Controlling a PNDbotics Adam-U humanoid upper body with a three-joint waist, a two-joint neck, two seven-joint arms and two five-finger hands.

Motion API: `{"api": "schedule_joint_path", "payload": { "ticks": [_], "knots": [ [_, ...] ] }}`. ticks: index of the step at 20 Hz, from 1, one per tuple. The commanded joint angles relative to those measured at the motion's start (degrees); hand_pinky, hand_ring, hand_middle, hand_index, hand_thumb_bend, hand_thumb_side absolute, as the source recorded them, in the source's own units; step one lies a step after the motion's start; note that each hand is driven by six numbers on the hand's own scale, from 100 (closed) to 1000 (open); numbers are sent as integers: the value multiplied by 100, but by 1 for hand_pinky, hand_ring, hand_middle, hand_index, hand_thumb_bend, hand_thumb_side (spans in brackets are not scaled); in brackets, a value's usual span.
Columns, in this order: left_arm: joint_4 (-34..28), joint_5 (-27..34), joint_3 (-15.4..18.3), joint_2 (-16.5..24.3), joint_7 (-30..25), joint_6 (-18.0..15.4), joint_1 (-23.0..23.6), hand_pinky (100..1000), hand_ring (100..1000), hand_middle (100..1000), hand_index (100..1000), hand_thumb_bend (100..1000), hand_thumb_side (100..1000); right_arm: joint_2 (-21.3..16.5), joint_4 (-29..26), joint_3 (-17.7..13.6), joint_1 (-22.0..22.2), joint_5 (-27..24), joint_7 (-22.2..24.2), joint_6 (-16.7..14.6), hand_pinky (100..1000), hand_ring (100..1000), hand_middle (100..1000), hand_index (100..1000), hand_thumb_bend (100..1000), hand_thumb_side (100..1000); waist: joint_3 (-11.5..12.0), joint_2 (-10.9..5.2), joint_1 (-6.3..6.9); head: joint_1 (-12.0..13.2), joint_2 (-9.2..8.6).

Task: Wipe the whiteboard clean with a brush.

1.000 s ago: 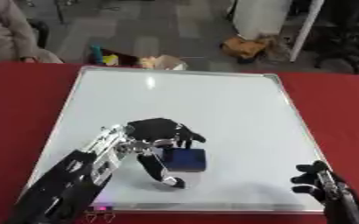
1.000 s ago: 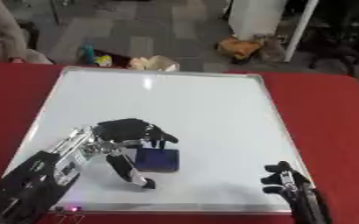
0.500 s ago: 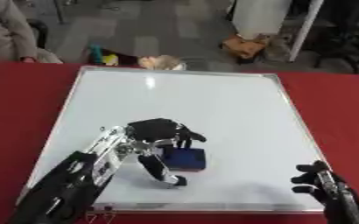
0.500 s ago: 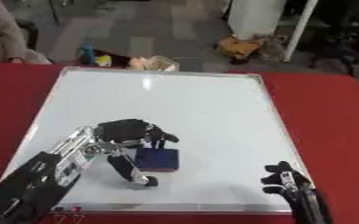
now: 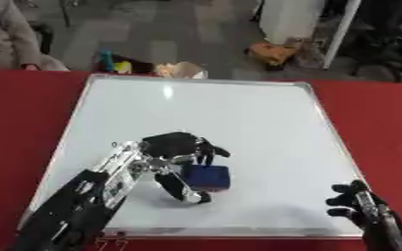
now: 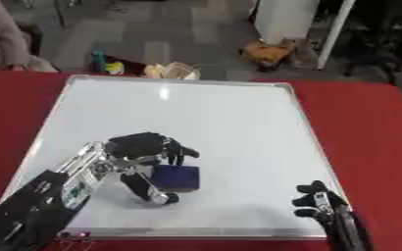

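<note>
- Large rectangular whiteboard with a thin silver frame: lies flat on a red table top, its long sides running left to right; the white surface shows a faint glare spot near the far edge and no writing that can be made out.
- Small dark blue block-shaped brush: sits on the board in the near left-of-centre part, well inside the frame.
- Left hand, black with silver joints: its arm enters from the lower left corner and reaches over the near edge of the board. The fingers curl down over the far side of the brush while the thumb comes round its near left side, so the brush is gripped between them.
- Right hand, black: shows at the lower right corner, at the near right corner of the board, with fingers raised and relaxed and nothing held.
- Background, beyond the far edge of the table: a grey floor with a crumpled pale bag, small coloured items beside it, and an orange-brown object next to a white column.
</note>
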Motion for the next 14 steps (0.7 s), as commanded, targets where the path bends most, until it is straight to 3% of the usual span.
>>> {"api": "schedule_joint_path", "payload": {
  "ticks": [1, 14],
  "knots": [
    [-41, -16, 54, -19, 43, 13, -90, 571, 591, 595, 959, 457, 453, -71, -103, -21, -37, 1, 0, -12, 601, 638, 480, 683, 100, 878, -15, -49, 14, 24, 37],
    [-8, -164, 62, -28, -89, 12, -87, 603, 633, 650, 968, 513, 518, -70, -96, -20, -40, 4, 6, -12, 601, 638, 481, 683, 100, 879, -18, -47, 16, 37, 43]
  ]
}}
